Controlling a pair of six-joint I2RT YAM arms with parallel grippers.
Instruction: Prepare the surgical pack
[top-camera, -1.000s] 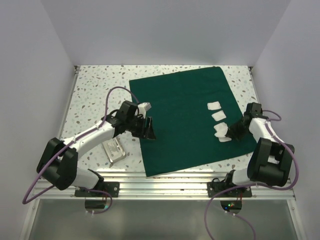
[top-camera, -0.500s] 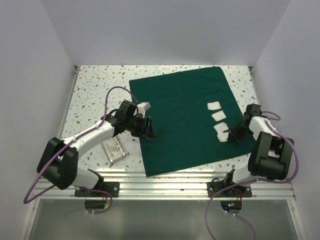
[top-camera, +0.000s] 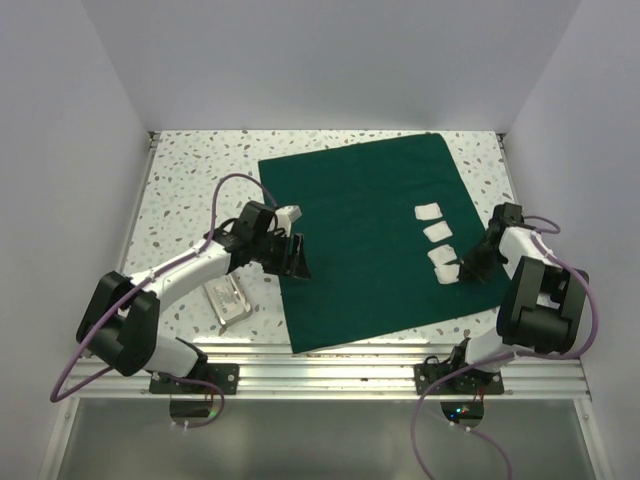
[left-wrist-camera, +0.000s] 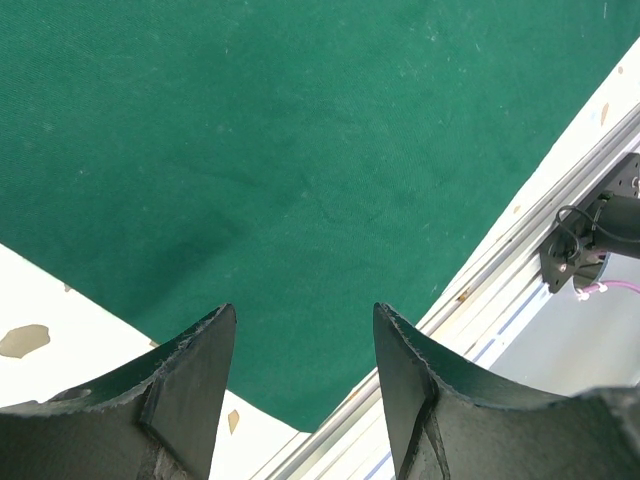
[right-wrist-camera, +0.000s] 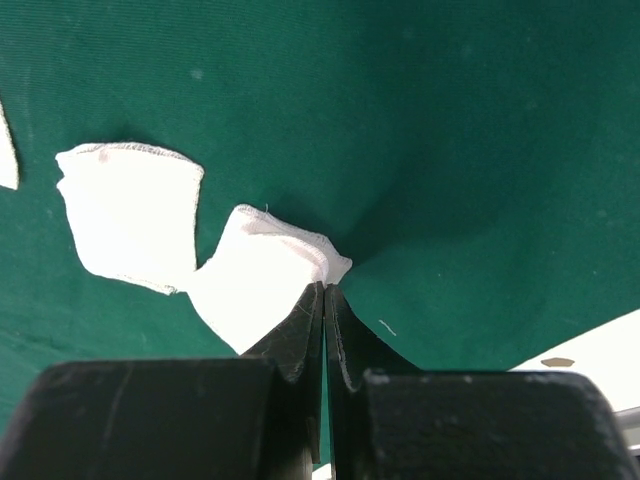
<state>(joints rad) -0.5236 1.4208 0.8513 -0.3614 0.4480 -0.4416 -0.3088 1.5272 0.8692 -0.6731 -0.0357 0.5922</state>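
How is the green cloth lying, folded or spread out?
Spread out: the green cloth lies flat as one broad sheet on the table, with white pads resting on it.

The surgical pack (top-camera: 370, 230) is dark green woven cloth, matt, with a fine even weave and specks of lint showing beneath the left tool (left-wrist-camera: 305, 320). That tool's fingers (left-wrist-camera: 190, 380) look like black matt plastic with rough, grainy edges. At the tips of the right tool (right-wrist-camera: 325, 290) lies a white gauze pad (right-wrist-camera: 260, 285), soft cloth with a stitched hem; the second pad (right-wrist-camera: 125, 215) just beyond it is alike. The worktop (top-camera: 200, 170) is smooth, white and speckled like stone. To the left of the left tool, a small tray (top-camera: 229, 300) is bright metal.
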